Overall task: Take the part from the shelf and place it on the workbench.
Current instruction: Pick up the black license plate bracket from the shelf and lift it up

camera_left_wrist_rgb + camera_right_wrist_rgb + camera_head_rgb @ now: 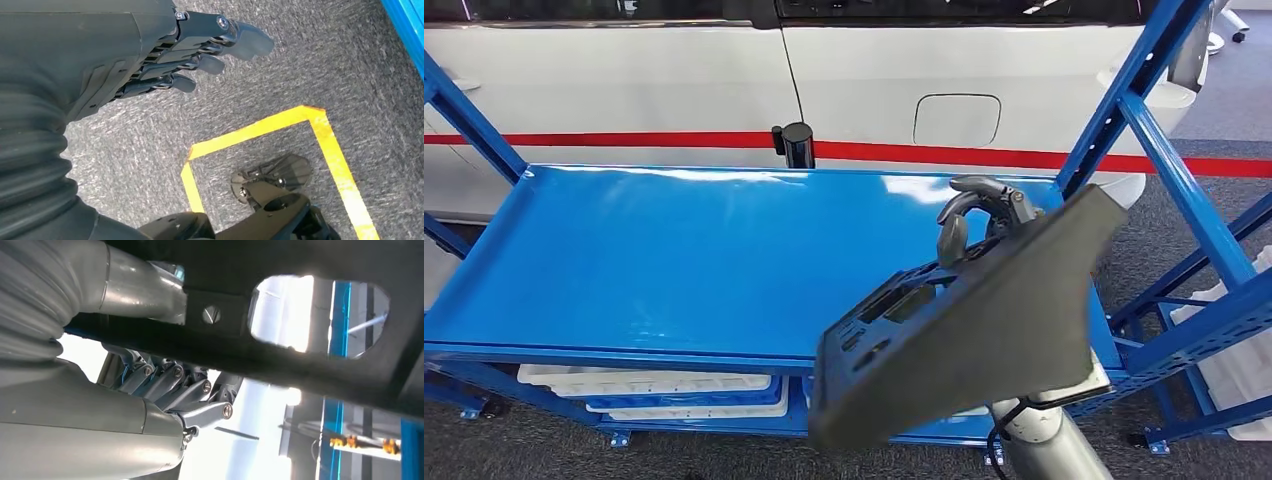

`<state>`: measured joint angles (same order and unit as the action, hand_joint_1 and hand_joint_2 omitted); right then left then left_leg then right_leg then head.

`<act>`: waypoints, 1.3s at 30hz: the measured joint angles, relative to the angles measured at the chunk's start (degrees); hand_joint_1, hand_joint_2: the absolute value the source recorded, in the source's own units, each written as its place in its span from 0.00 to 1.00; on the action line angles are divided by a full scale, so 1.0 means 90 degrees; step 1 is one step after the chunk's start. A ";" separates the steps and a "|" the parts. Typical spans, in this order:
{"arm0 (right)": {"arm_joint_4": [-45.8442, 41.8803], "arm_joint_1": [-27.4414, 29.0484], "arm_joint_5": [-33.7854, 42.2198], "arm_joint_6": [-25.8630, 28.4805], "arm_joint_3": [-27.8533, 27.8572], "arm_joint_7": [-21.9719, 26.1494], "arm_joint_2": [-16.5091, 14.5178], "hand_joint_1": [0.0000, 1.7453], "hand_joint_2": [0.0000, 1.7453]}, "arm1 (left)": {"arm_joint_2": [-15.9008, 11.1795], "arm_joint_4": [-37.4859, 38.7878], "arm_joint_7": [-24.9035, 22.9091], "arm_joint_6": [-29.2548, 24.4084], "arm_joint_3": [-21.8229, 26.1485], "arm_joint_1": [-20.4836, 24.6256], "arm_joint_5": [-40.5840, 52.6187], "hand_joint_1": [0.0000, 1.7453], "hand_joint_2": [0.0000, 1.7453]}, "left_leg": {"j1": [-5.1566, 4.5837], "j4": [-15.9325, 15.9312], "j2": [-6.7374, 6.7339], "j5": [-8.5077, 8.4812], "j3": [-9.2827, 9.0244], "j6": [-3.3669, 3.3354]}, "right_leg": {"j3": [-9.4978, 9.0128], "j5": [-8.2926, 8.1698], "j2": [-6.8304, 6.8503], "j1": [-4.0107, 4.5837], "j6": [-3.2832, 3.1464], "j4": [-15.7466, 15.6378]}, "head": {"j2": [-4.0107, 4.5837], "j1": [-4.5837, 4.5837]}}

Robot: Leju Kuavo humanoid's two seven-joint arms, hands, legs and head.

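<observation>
Holding the dark panel part (984, 320) tilted above the blue shelf (674, 250).
The right hand (979, 215) curls its fingers over the panel's top edge.

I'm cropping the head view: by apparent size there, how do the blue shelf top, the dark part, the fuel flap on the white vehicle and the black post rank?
1. Blue shelf top
2. Dark part, enlarged by nearness
3. Fuel flap
4. Black post

The blue shelf top (674, 250) lies bare (broad and flat), hemmed by slanted blue uprights (1169, 150).
</observation>
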<state>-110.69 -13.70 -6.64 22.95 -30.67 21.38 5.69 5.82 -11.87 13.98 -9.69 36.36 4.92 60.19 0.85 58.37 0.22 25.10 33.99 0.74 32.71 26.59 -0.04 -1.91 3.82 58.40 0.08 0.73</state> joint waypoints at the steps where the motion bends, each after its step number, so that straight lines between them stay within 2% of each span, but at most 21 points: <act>1: 0.0001 0.0013 -0.0009 -0.0002 0.0003 0.0002 0.0006 1.00 1.00 | 0.0002 0.0001 0.0004 0.0004 0.0008 -0.0002 0.0000 0.00 1.00 | 0.0011 -0.0018 -0.0001 -0.0024 0.0004 0.0047 | 0.0008 -0.0025 -0.0017 0.0013 -0.0065 0.0001 | 0.0001 0.0011; 3: 0.0003 0.0028 -0.0019 -0.0010 0.0007 0.0003 0.0018 1.00 1.00 | 0.0002 0.0001 0.0008 0.0010 0.0020 -0.0005 0.0000 0.00 1.00 | 0.0049 0.0025 -0.0004 0.0018 0.0034 0.0119 | 0.0031 -0.0072 -0.0020 0.0003 -0.0161 -0.0005 | -0.0001 0.0022; 4: 0.0003 0.0031 -0.0022 -0.0014 0.0007 0.0004 0.0019 1.00 1.00 | 0.0002 0.0001 0.0010 0.0010 0.0027 -0.0004 0.0000 0.00 1.00 | 0.0061 0.0191 -0.0004 0.0146 0.0101 0.0139 | 0.0035 -0.0090 -0.0020 -0.0006 -0.0208 -0.0014 | -0.0001 0.0029; 7: 0.0004 0.0041 -0.0022 -0.0019 0.0005 0.0007 0.0018 1.00 1.00 | 0.0005 0.0002 0.0011 0.0011 0.0044 -0.0007 0.0000 0.00 1.00 | 0.0062 0.1367 0.0000 0.0795 0.0593 0.0157 | 0.0064 -0.0119 -0.0013 0.0026 -0.0308 -0.0016 | -0.0001 0.0041; 8: 0.0005 0.0044 -0.0022 -0.0019 0.0005 0.0007 0.0018 1.00 1.00 | 0.0006 0.0002 0.0011 0.0011 0.0047 -0.0011 0.0000 0.00 1.00 | 0.0061 0.1692 0.0000 0.0911 0.0727 0.0155 | 0.0078 -0.0128 -0.0013 0.0045 -0.0324 -0.0015 | -0.0001 0.0040; 9: 0.0006 0.0046 -0.0022 -0.0019 0.0005 0.0007 0.0018 1.00 1.00 | 0.0007 0.0003 0.0011 0.0011 0.0049 -0.0014 0.0000 0.00 1.00 | 0.0061 0.1796 0.0000 0.0904 0.0754 0.0145 | 0.0087 -0.0135 -0.0015 0.0061 -0.0334 -0.0014 | -0.0001 0.0039; 10: 0.0007 0.0048 -0.0022 -0.0019 0.0005 0.0007 0.0018 1.00 1.00 | 0.0007 0.0003 0.0011 0.0011 0.0051 -0.0016 0.0000 0.00 1.00 | 0.0060 0.1635 0.0000 0.0778 0.0648 0.0128 | 0.0090 -0.0141 -0.0021 0.0072 -0.0340 -0.0013 | -0.0001 0.0040; 12: 0.0008 0.0048 -0.0024 -0.0021 0.0005 0.0007 0.0018 1.00 1.00 | 0.0007 0.0003 0.0011 0.0011 0.0053 -0.0011 0.0000 0.00 1.00 | 0.0059 0.0826 0.0005 0.0413 0.0193 0.0084 | 0.0086 -0.0147 -0.0032 0.0081 -0.0339 -0.0007 | 0.0001 0.0041; 14: 0.0008 0.0043 -0.0032 -0.0022 0.0007 0.0009 0.0019 1.00 1.00 | 0.0007 0.0003 0.0013 0.0013 0.0055 0.0001 0.0000 0.00 1.00 | 0.0035 0.0205 0.0016 0.0236 -0.0124 0.0041 | 0.0106 -0.0163 -0.0035 0.0117 -0.0308 0.0008 | 0.0001 0.0032; 17: 0.0008 0.0041 -0.0058 -0.0022 0.0007 0.0015 0.0017 1.00 1.00 | 0.0012 0.0003 0.0016 0.0021 0.0055 0.0009 0.0000 0.00 1.00 | -0.0015 0.0058 0.0023 0.0176 -0.0133 -0.0064 | 0.0152 -0.0218 -0.0032 0.0117 -0.0202 -0.0020 | -0.0001 0.0027; 19: 0.0008 0.0039 -0.0081 -0.0020 0.0012 0.0017 0.0018 1.00 1.00 | 0.0018 0.0002 0.0016 0.0027 0.0055 0.0014 0.0000 0.00 1.00 | -0.0005 0.0014 0.0011 0.0106 -0.0106 -0.0163 | 0.0261 -0.0104 -0.0027 0.0107 -0.0169 0.0145 | -0.0001 0.0011; 22: 0.0008 0.0039 -0.0096 -0.0015 0.0016 0.0018 0.0018 1.00 1.00 | 0.0018 0.0001 0.0015 0.0032 0.0057 0.0028 0.0000 0.00 1.00 | -0.0005 -0.0002 -0.0007 0.0026 -0.0011 -0.0251 | 0.0760 0.0445 -0.0024 0.0103 -0.0223 0.1246 | 0.0000 -0.0019; 24: 0.0008 0.0044 -0.0101 -0.0013 0.0016 0.0024 0.0018 1.00 1.00 | 0.0020 0.0001 0.0012 0.0042 0.0058 0.0030 0.0000 0.00 1.00 | -0.0014 0.0001 -0.0014 -0.0020 0.0058 -0.0258 | 0.0959 0.0629 -0.0024 0.0102 -0.0189 0.1777 | -0.0001 -0.0019; 25: 0.0008 0.0045 -0.0108 -0.0012 0.0015 0.0032 0.0018 1.00 1.00 | 0.0024 0.0002 0.0010 0.0049 0.0058 0.0028 0.0000 0.00 1.00 | -0.0016 0.0002 -0.0014 -0.0041 0.0084 -0.0251 | 0.0877 0.0587 -0.0023 0.0101 -0.0144 0.1685 | -0.0001 -0.0022; 26: 0.0008 0.0044 -0.0116 -0.0012 0.0015 0.0041 0.0018 1.00 1.00 | 0.0030 0.0002 0.0009 0.0055 0.0059 0.0028 0.0000 0.00 1.00 | -0.0016 0.0003 -0.0012 -0.0061 0.0102 -0.0239 | 0.0668 0.0472 -0.0019 0.0101 -0.0096 0.1349 | -0.0001 -0.0022; 28: 0.0007 0.0041 -0.0132 -0.0012 0.0015 0.0057 0.0011 1.00 1.00 | 0.0047 0.0001 0.0010 0.0061 0.0058 0.0034 0.0000 0.00 1.00 | -0.0033 0.0010 -0.0005 -0.0096 0.0126 -0.0198 | 0.0124 0.0210 0.0000 0.0115 -0.0055 0.0417 | -0.0001 -0.0022; 30: 0.0004 0.0040 -0.0137 -0.0012 0.0014 0.0072 -0.0004 1.00 1.00 | 0.0058 0.0001 0.0013 0.0066 0.0057 0.0042 0.0000 0.00 1.00 | -0.0060 0.0017 -0.0004 -0.0131 0.0146 -0.0136 | -0.0139 0.0081 0.0009 0.0144 -0.0112 -0.0055 | -0.0001 -0.0013; 33: 0.0002 0.0040 -0.0132 -0.0012 0.0017 0.0086 -0.0012 1.00 1.00 | 0.0061 0.0001 0.0016 0.0070 0.0057 0.0042 0.0000 0.00 1.00 | -0.0053 0.0028 -0.0006 -0.0157 0.0181 -0.0023 | -0.0119 -0.0005 0.0001 0.0129 -0.0242 -0.0086 | -0.0001 -0.0010; 35: 0.0001 0.0040 -0.0124 -0.0013 0.0018 0.0091 -0.0017 1.00 1.00 | 0.0062 0.0001 0.0016 0.0070 0.0058 0.0041 0.0001 0.00 1.00 | -0.0032 0.0342 -0.0001 0.0111 0.0304 0.0035 | -0.0099 -0.0074 0.0012 0.0072 -0.0337 -0.0116 | 0.0000 0.0001; 37: 0.0001 0.0045 -0.0118 -0.0019 0.0017 0.0092 -0.0022 1.00 1.00 | 0.0062 0.0001 0.0016 0.0069 0.0058 0.0039 0.0001 0.00 1.00 | -0.0014 0.1138 0.0000 0.0619 0.0591 0.0082 | -0.0055 -0.0116 0.0022 0.0063 -0.0392 -0.0116 | 0.0000 0.0010; 39: 0.0001 0.0055 -0.0117 -0.0029 0.0016 0.0092 -0.0024 1.00 1.00 | 0.0062 0.0002 0.0016 0.0069 0.0058 0.0033 0.0004 0.00 1.00 | 0.0005 0.1781 -0.0001 0.0901 0.0789 0.0125 | -0.0006 -0.0150 0.0025 0.0065 -0.0396 -0.0112 | -0.0001 0.0010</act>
<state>-110.68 -13.21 -7.69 22.69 -30.52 22.21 5.48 6.38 -11.85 14.12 -9.07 36.88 5.22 60.23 0.90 74.40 0.21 33.21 41.09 1.87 32.65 25.24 0.18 -1.32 0.26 57.39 0.07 0.81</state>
